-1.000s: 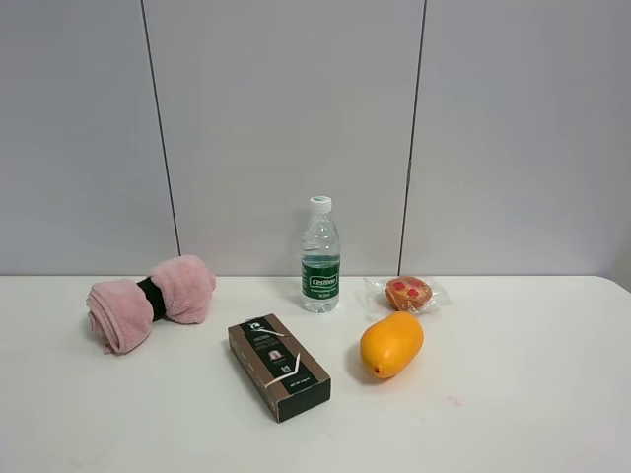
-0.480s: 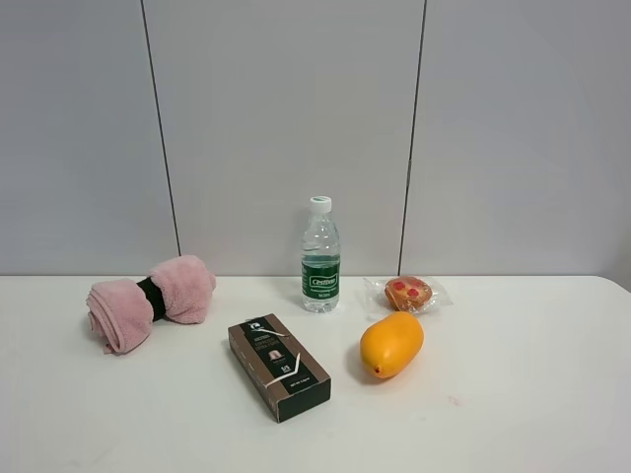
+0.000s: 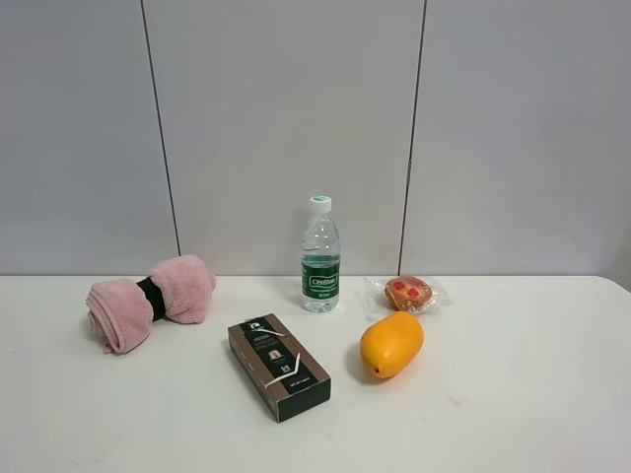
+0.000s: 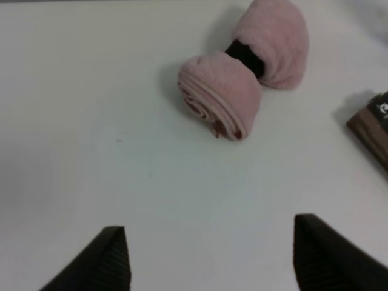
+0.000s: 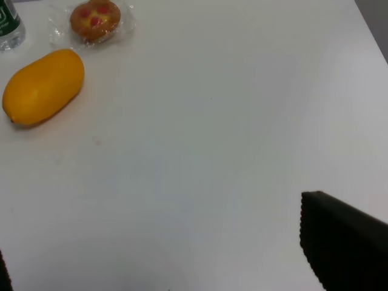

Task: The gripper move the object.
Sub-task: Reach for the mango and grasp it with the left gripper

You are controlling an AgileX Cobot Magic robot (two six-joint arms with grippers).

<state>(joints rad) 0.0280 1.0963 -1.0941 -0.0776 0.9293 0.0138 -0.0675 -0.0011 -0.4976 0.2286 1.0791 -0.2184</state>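
The orange-yellow mango [image 3: 391,344] lies on the white table [image 3: 513,394], right of centre, in front of the wrapped pastry [image 3: 408,293]. It also shows in the right wrist view [image 5: 42,86], far from my right gripper [image 5: 151,242], whose black fingers [image 5: 339,242] stand wide apart with nothing between them. My left gripper [image 4: 209,242] is open and empty over bare table, short of the pink rolled towel [image 4: 245,76]. Neither gripper shows in the exterior high view.
A brown box [image 3: 278,366] lies left of the mango. A water bottle [image 3: 319,255] stands behind them near the grey wall. The pink towel [image 3: 150,300] lies at the left. The pastry [image 5: 95,20] sits beside the mango.
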